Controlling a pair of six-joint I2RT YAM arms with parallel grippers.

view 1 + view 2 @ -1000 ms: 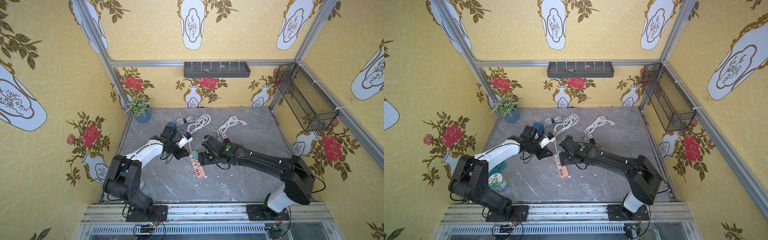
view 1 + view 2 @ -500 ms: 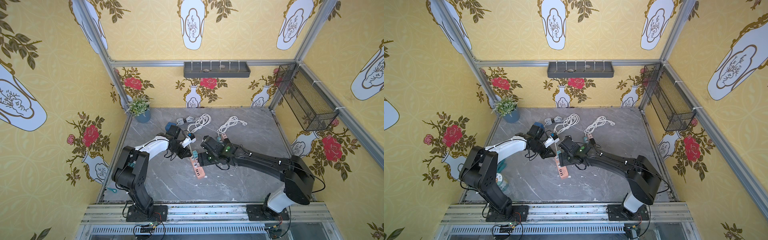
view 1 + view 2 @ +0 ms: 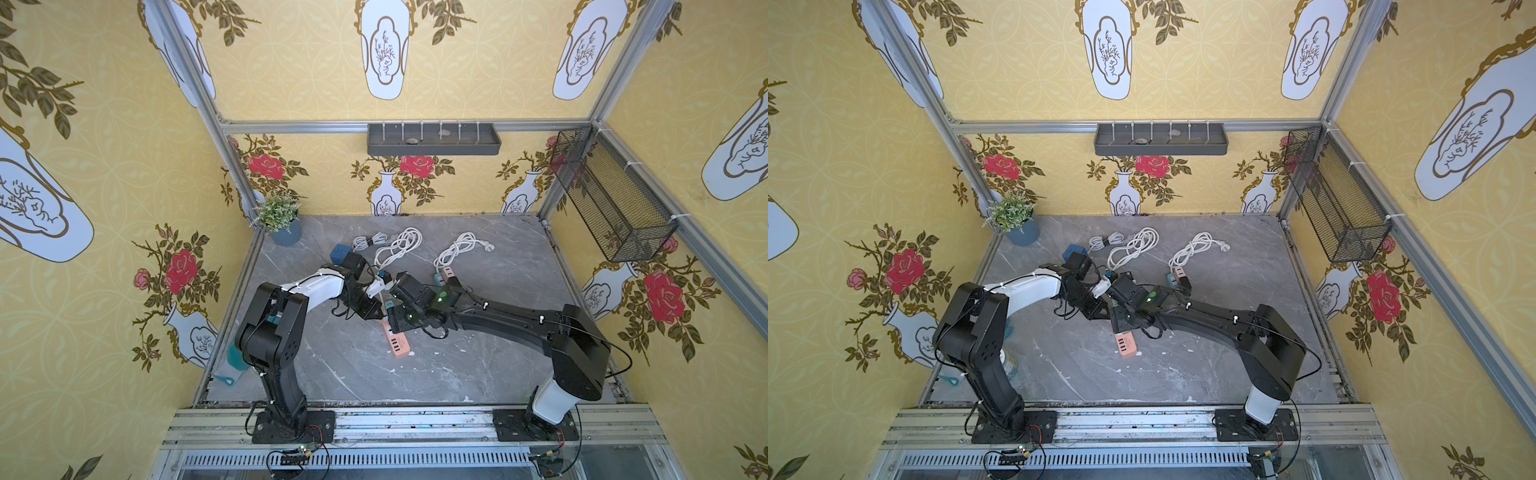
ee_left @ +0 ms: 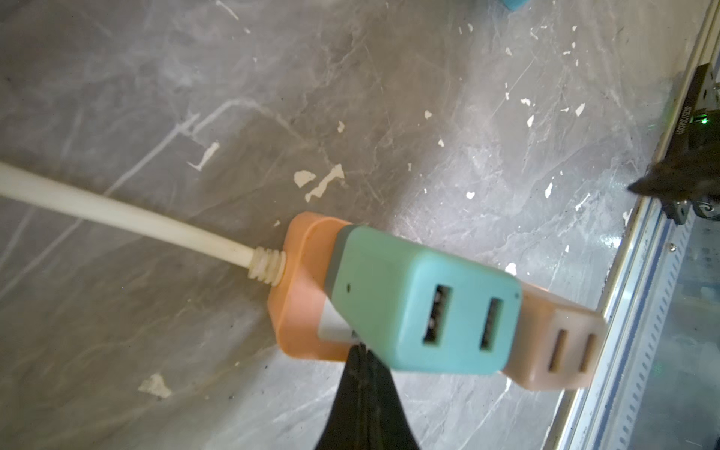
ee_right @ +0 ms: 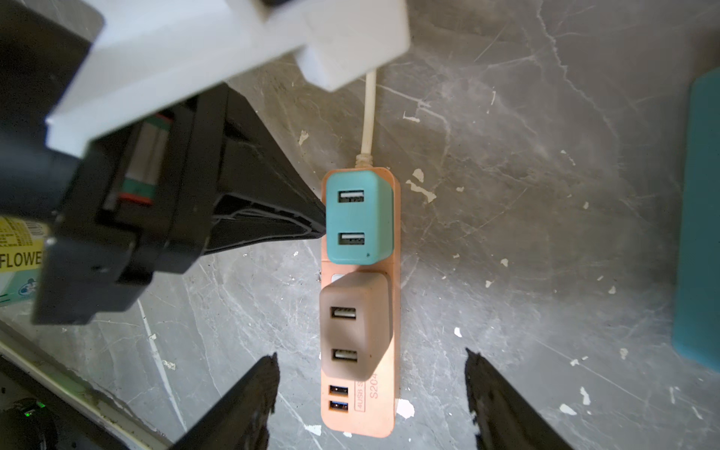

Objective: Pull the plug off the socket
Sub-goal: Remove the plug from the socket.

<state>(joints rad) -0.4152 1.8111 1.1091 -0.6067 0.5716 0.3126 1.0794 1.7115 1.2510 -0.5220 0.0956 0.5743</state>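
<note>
The socket is an orange power strip [image 5: 385, 409] lying flat on the grey marble table, also seen in both top views [image 3: 400, 345] [image 3: 1126, 345]. A teal plug [image 5: 356, 218] [image 4: 420, 304] sits in it at the cord end, and a tan plug [image 5: 352, 327] [image 4: 561, 343] sits beside that. My left gripper [image 4: 360, 350] is shut with nothing between its fingers, its tips touching the strip's edge right beside the teal plug. My right gripper [image 5: 371, 354] hangs open above the strip, its fingertips [image 5: 269, 366] standing well clear on either side of the tan plug's end.
The strip's white cord [image 4: 117, 210] runs toward the back. Behind lie coiled white cords [image 3: 399, 245], a second small strip [image 3: 445, 274], a blue cube socket [image 3: 338, 252] and a potted plant [image 3: 284, 232]. A teal object [image 5: 697, 233] lies to one side of the strip.
The left arm has swung in and brought its shut gripper against the strip by the teal plug. The right gripper's jaws have narrowed slightly over the strip.
</note>
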